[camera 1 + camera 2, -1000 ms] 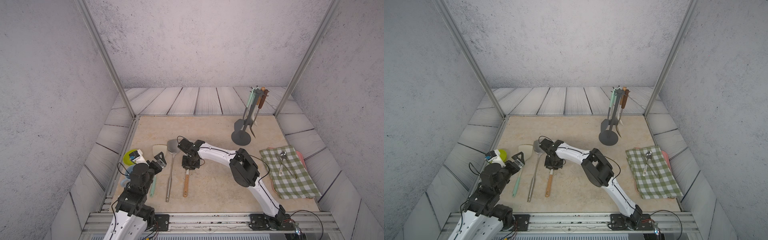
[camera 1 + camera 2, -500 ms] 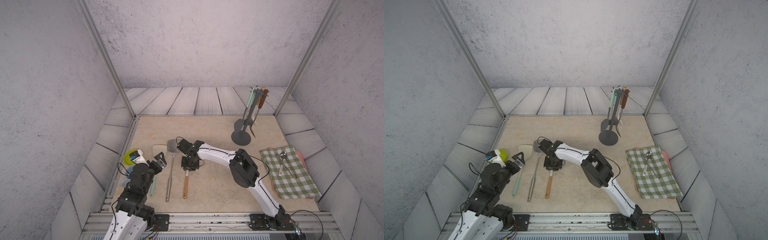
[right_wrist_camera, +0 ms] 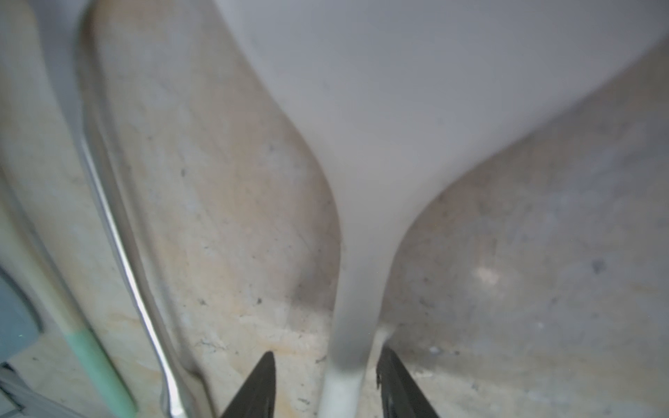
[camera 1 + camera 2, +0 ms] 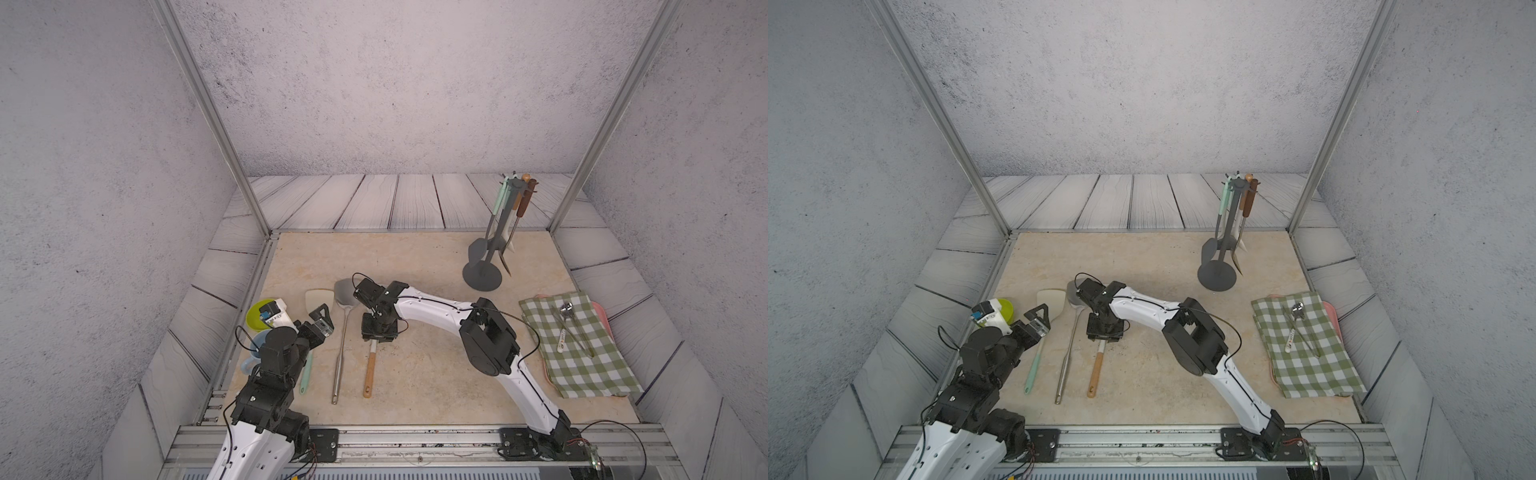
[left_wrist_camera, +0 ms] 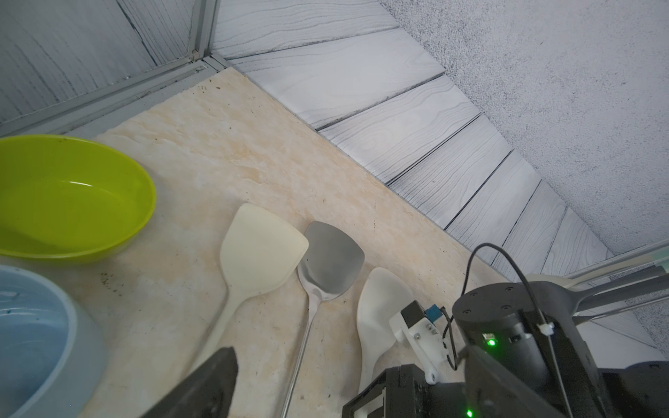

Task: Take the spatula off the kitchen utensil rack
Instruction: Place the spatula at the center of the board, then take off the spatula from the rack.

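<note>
so the right end effector (image 3: pixel 324 358) is hanging released, jaws straddling the spatula (image 4: pixel 369 370) neck without touching. The spatula is lying flat on the tabletop (image 4: pixel 415 257), handle pointing to 6 o'clock. The kitchen utensil rack (image 4: pixel 482 277) is standing well off at 1 o'clock. A steel turner (image 4: pixel 340 357) is lying just beside at 9 o'clock, and the left end effector (image 4: pixel 321 319) is sitting open beyond it.

left hand (image 4: pixel 323 319), right hand (image 3: pixel 328 356) open

White arms (image 4: pixel 432 309), black joints (image 4: pixel 490 349), seemingly black cables (image 5: pixel 485 246)
</note>
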You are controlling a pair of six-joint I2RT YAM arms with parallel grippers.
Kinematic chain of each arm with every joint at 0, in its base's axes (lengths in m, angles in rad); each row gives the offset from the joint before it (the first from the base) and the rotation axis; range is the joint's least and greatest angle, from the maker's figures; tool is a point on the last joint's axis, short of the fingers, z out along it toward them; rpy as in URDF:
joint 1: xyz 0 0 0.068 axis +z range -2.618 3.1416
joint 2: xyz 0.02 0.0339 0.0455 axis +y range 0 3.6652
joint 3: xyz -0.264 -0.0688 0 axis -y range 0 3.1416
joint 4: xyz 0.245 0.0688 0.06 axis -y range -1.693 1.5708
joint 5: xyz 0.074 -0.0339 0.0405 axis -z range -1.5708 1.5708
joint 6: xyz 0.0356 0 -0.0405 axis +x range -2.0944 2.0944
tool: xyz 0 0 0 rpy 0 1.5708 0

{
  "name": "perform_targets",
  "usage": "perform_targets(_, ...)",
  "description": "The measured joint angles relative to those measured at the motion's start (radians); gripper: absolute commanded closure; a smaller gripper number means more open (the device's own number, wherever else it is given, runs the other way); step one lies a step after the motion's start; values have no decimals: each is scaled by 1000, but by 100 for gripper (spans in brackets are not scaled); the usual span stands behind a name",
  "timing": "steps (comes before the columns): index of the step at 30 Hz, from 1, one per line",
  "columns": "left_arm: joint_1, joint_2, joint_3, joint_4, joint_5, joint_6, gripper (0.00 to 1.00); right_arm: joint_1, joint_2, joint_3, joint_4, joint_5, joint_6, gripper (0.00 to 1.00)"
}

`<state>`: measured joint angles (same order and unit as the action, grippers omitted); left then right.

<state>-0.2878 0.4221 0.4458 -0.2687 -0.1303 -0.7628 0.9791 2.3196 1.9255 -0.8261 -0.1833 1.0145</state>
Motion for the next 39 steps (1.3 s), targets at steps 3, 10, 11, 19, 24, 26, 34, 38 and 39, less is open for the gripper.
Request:
perform_targets(3,0,0,-4,18,20,3,1,3,-55,-48,6,19,-21,27)
perform_targets(10,0,5,-12,56,69,7,1,6,-271,-174,51,60,-67,9)
perform_targets(11,0,6,-14,64,77,7,1,8,-299,-189,54,63,-79,8)
perform_targets(19,0,50,-26,130,164,-2,1,11,-566,-479,147,84,-188,1)
perform_targets(24,0,104,-48,197,216,-3,1,13,-733,-741,293,172,-282,1)
perform_targets(26,0,147,-55,220,232,0,1,13,-784,-822,349,246,-328,1)
perform_targets(34,-74,407,-39,313,294,42,1,1,-964,-1126,601,447,-555,1)
perform_targets(38,-155,518,5,348,316,81,1,-23,-1047,-1211,677,485,-634,1)
perform_targets(39,-179,544,18,360,321,93,1,-39,-1068,-1227,700,486,-649,1)
